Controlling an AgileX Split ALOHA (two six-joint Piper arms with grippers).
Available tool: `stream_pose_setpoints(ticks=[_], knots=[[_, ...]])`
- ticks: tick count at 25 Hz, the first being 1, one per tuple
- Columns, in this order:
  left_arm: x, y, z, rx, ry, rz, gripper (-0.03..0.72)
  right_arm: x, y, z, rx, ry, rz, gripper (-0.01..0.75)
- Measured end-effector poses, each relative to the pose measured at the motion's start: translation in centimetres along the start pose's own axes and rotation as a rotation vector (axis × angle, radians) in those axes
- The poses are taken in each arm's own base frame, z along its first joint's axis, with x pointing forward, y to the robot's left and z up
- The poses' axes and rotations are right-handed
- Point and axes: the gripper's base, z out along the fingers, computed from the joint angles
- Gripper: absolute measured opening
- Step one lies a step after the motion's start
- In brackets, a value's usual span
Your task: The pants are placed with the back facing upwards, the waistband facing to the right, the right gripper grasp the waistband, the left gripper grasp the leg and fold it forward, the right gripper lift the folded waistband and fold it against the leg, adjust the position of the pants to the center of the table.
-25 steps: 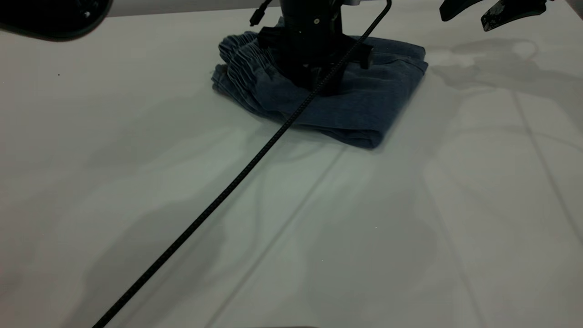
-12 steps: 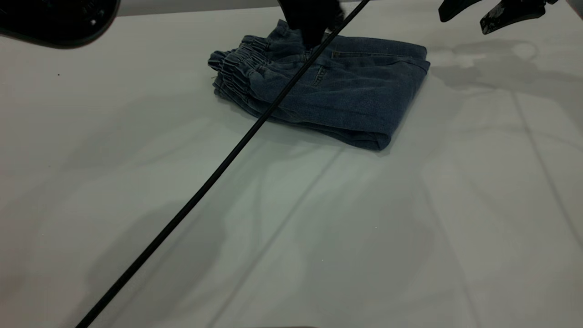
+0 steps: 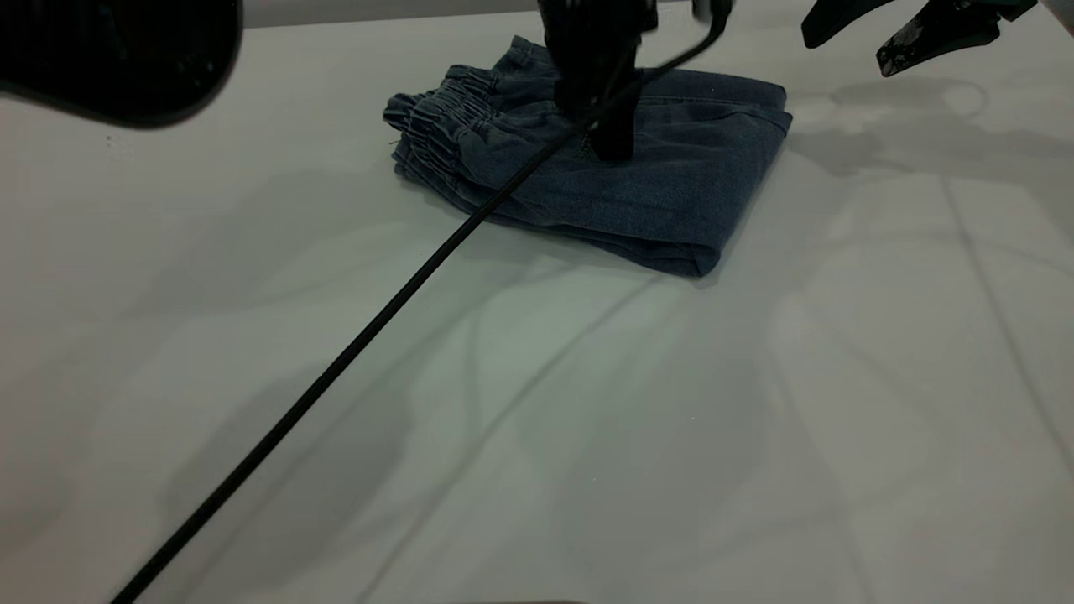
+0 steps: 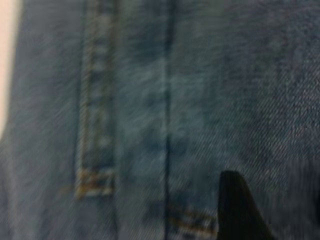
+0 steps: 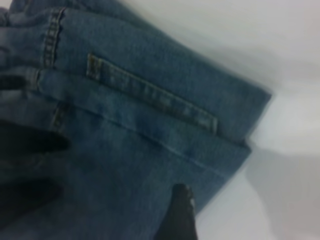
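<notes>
The pants [image 3: 671, 193] lie folded into a compact blue denim bundle at the far middle of the table [image 3: 587, 436]. The gathered waistband [image 3: 436, 126] forms the bundle's left end. The leg is folded into the bundle and cannot be told apart. My left gripper [image 3: 600, 126] stands on top of the pants, open, one finger [image 4: 240, 210] close over the denim [image 4: 150, 125] and its stitched seams. My right gripper [image 3: 841, 49] hovers open above the table, beyond the bundle's right fold. One of its fingers [image 5: 177, 215] shows over the pants' corner [image 5: 150, 115].
A thin black ribbed cable [image 3: 336, 369] runs from the left gripper diagonally across the table to the near left edge. A bulky black arm part [image 3: 117, 59] fills the far left corner. The table's far edge lies just behind the pants.
The left gripper, low on the pants a second ago, rose almost out of view and has come back down onto the bundle. The right gripper has hardly moved.
</notes>
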Motion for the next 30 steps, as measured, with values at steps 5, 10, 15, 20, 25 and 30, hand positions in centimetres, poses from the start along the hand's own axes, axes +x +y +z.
stream_pose_setpoints(ticks=[5, 10, 15, 20, 25, 30], knots=[[0.6, -0.4, 1.6, 0.028, 0.010, -0.039, 0.343, 0.1, 0.1, 0.0, -0.008, 0.011, 0.003, 0.586], [0.6, -0.4, 1.7, 0.030, 0.008, -0.251, 0.343, 0.1, -0.5, -0.4, -0.011, 0.014, 0.021, 0.586], [0.4, -0.5, 1.7, 0.057, -0.016, -0.707, 0.343, -0.1, -2.2, -1.5, -0.001, -0.010, 0.093, 0.586], [0.4, -0.5, 1.7, 0.064, -0.009, -1.036, 0.343, -0.2, -2.7, -2.0, -0.004, -0.009, 0.105, 0.586], [0.2, -0.6, 1.7, 0.087, -0.020, -1.175, 0.343, -0.1, -2.7, -2.0, -0.006, -0.005, 0.104, 0.586], [-0.7, -0.7, 1.8, 0.117, -0.076, -1.225, 0.343, -0.1, -2.6, -2.0, -0.009, -0.002, 0.104, 0.586]])
